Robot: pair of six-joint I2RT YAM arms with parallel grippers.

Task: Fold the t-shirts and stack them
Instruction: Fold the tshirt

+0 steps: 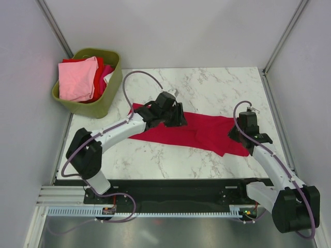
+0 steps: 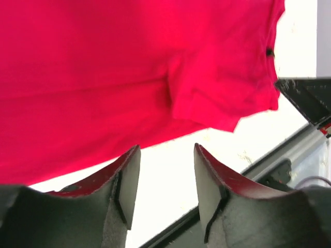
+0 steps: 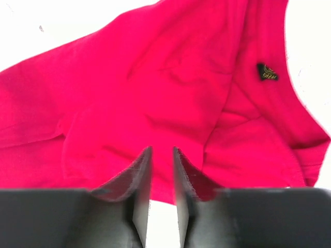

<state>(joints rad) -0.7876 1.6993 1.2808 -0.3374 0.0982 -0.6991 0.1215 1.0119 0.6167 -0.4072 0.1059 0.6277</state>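
Note:
A crimson red t-shirt lies spread across the marble table, bunched at its right end. It fills the left wrist view and the right wrist view, where its small dark neck label shows. My left gripper hovers over the shirt's left half, open and empty, with bare table between the fingers. My right gripper is at the shirt's right end, jaws a narrow gap apart and empty, fingertips above the cloth. A light pink shirt and red and magenta cloth lie in the basket.
The olive-green basket stands at the table's back left corner. Grey walls enclose the table on three sides. The black rail of the arm bases runs along the near edge. My right arm shows in the left wrist view.

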